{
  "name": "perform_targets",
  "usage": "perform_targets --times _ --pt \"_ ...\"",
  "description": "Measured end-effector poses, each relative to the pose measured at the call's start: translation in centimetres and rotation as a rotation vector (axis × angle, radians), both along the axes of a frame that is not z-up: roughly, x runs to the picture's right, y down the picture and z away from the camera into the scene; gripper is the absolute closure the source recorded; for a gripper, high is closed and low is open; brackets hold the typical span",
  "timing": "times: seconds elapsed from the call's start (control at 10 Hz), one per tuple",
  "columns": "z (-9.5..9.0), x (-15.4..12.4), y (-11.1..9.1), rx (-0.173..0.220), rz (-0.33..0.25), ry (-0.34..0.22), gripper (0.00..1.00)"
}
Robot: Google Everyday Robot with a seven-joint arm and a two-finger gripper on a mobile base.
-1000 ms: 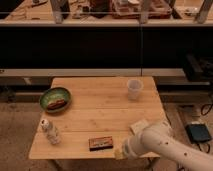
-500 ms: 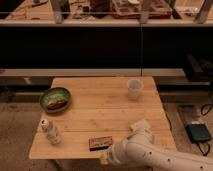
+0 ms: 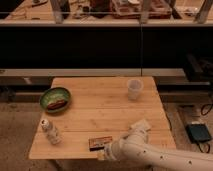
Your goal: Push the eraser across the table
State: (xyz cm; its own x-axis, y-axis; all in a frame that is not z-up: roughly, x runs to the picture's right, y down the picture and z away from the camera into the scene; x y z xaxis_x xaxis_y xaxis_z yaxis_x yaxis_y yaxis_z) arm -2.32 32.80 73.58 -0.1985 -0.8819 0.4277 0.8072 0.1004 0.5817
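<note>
White robot arm [image 3: 155,154] reaching in from the lower right, its gripper [image 3: 103,153] low at the front edge of the light wooden tabletop [image 3: 102,107].
The gripper sits just beside the flat, dark rectangular eraser [image 3: 99,142], at its near right corner in the lower centre of the frame; the gripper is shut, and contact cannot be told. A small pale bottle [image 3: 50,132] stands at lower left, a round green bowl [image 3: 55,98] holding something reddish at mid-left, and a clear plastic cup [image 3: 134,89] upright at upper right, well apart from the eraser.
</note>
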Motion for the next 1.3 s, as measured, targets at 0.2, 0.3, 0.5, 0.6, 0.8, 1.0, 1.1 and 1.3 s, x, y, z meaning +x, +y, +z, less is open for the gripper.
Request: perform_targets --times 0.2,0.3,0.5,0.6,0.8,1.0,1.1,1.3 --pt "0.9 -0.1 -0.7 0.000 0.033 0.007 1.00" --pt "1.3 -0.1 -1.1 0.000 0.046 0.010 1.00" --pt "2.1 -0.4 -2.1 0.003 0.066 0.013 1.00" --pt "2.5 -0.4 -2.5 0.006 0.072 0.017 1.00" --pt "3.6 -0.4 -3.7 0.019 0.084 0.026 1.00" --pt "4.4 0.1 -4.8 0.045 0.097 0.037 1.00" --pt "5.0 0.4 -5.7 0.066 0.101 0.044 1.00" --pt "5.7 0.5 -6.8 0.092 0.101 0.052 1.00"
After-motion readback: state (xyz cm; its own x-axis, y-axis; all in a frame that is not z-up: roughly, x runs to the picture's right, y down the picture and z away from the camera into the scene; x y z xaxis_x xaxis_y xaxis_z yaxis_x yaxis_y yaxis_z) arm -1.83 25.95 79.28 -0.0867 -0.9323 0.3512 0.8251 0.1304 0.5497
